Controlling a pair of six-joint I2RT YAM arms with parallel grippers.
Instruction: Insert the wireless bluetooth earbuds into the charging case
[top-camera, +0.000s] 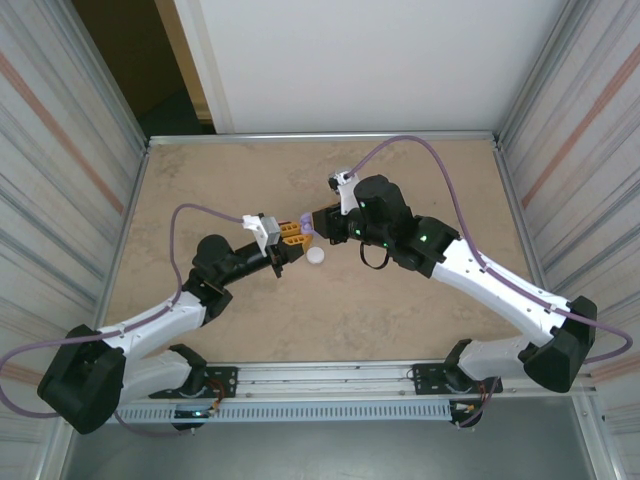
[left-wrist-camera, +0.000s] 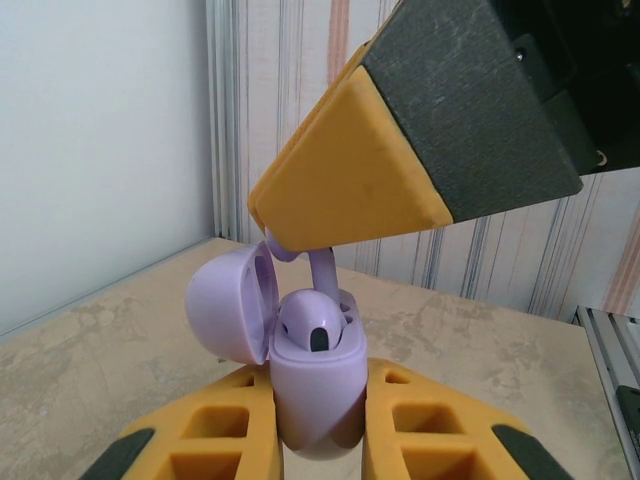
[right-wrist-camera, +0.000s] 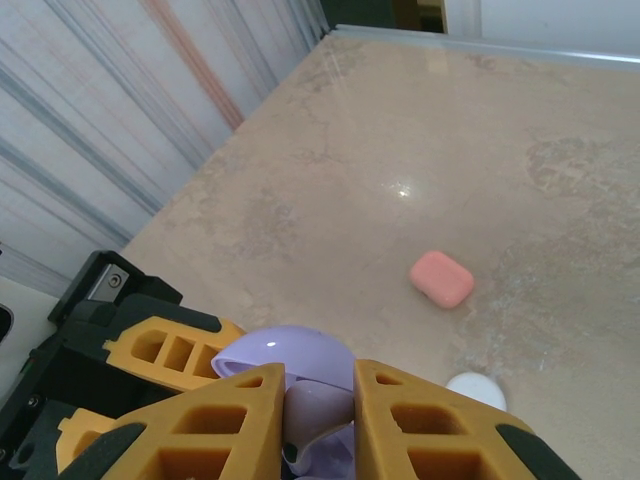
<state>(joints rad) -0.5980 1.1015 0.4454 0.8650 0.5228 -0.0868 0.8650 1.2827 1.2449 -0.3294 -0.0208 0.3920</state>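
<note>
My left gripper is shut on a purple charging case, held upright with its lid swung open to the left. One purple earbud sits in a slot of the case. Just above it, my right gripper is shut on a second purple earbud, whose stem points down into the case behind the seated one. In the top view the two grippers meet tip to tip over mid-table, left gripper and right gripper, with the case between them.
A closed coral-red case and a white case lie on the beige tabletop; the white case is just below the grippers. Striped walls fence the table on the left and right.
</note>
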